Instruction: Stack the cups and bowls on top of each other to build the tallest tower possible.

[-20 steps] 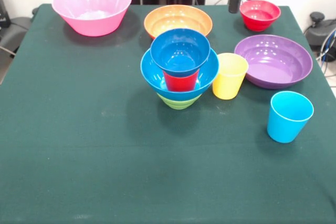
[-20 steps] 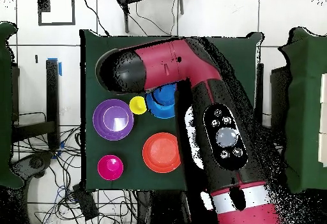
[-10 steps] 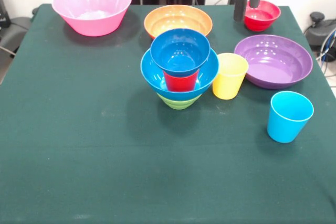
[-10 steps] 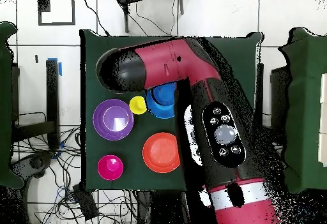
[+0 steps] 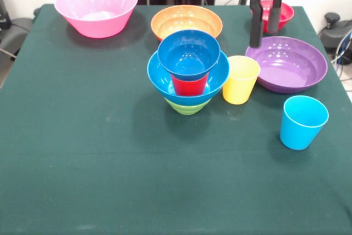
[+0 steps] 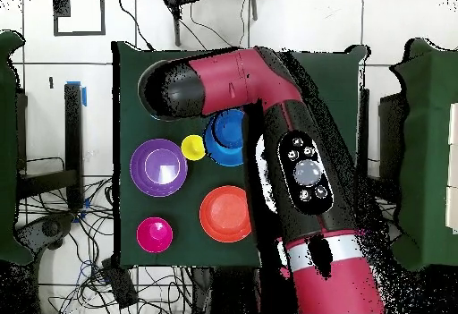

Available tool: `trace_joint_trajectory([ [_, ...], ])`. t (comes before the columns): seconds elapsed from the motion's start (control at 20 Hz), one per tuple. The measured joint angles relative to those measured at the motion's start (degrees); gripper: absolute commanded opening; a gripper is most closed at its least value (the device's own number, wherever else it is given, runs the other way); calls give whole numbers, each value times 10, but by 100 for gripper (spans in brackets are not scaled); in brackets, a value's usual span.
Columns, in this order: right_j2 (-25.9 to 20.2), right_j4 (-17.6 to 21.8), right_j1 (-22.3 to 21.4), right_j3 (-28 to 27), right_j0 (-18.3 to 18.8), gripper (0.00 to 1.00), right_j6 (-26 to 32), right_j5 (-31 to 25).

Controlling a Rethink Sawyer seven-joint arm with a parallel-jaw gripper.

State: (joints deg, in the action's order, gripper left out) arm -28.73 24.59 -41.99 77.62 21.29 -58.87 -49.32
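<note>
1. The claw point(image 5: 264, 26) is cut by the top edge of the front view; only its red housing and two dark fingers show. The overhead view does not show it at all, because the arm point(image 6: 268, 114) covers it.
2. The small red bowl point(image 5: 280, 16) is partly hidden behind the claw's fingers.
3. In the overhead view the arm hides the sky-blue cup point(image 5: 302, 122) and the pink bowl point(image 5: 97, 8) completely, and the right side of the desk point(image 6: 130, 87).
4. The green bowl point(image 5: 187, 105) shows only a narrow band under the large blue bowl point(image 5: 165, 78).
5. The red cup point(image 5: 189, 85) is mostly covered by the small blue bowl point(image 5: 188, 54).
</note>
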Motion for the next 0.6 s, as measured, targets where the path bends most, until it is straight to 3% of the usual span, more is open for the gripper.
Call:
trace_joint_trajectory([
  [0.6, 6, 0, 43, -51, -8, 100, -11, 6],
])
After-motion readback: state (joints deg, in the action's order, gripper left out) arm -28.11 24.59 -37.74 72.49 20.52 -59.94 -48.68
